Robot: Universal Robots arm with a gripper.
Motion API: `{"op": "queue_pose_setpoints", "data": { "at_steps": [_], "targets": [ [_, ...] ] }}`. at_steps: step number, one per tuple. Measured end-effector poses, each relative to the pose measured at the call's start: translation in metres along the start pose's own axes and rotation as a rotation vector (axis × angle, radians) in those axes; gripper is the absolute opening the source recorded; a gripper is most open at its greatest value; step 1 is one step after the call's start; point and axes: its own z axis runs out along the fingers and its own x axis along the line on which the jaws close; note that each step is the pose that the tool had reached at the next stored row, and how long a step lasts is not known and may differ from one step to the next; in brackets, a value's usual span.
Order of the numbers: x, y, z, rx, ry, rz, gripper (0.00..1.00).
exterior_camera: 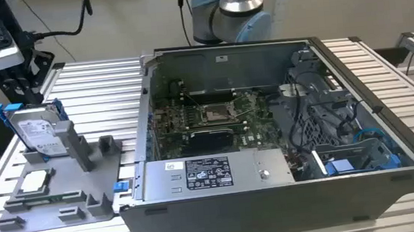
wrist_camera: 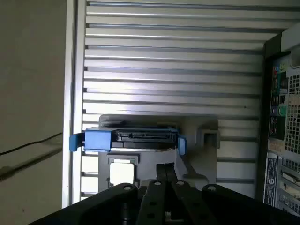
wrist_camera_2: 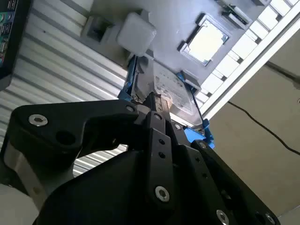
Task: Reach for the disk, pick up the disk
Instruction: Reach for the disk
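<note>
The disk (exterior_camera: 39,129) stands on edge in a grey holder (exterior_camera: 64,204) at the exterior view's left. It is silver with a white label and a blue frame. My gripper (exterior_camera: 32,99) hangs just above its top edge, black fingers drawn together with nothing between them. In the first wrist view the gripper (wrist_camera: 166,169) points at the disk (wrist_camera: 136,137), a small gap apart. In the second wrist view the gripper (wrist_camera_2: 152,101) lies over the disk (wrist_camera_2: 172,96).
An open computer case (exterior_camera: 388,134) fills the middle and right of the slatted metal table (exterior_camera: 92,86), with a silver power-supply box (exterior_camera: 212,174) at its front. A small square processor chip (exterior_camera: 33,182) lies on the grey holder below the disk.
</note>
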Motion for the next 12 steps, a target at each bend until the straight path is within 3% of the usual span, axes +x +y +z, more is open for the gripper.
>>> {"op": "queue_pose_setpoints", "data": {
  "at_steps": [12],
  "targets": [
    [-0.0001,0.0001,0.0,-0.0001,0.0036,0.0,0.0]
  ]
}}
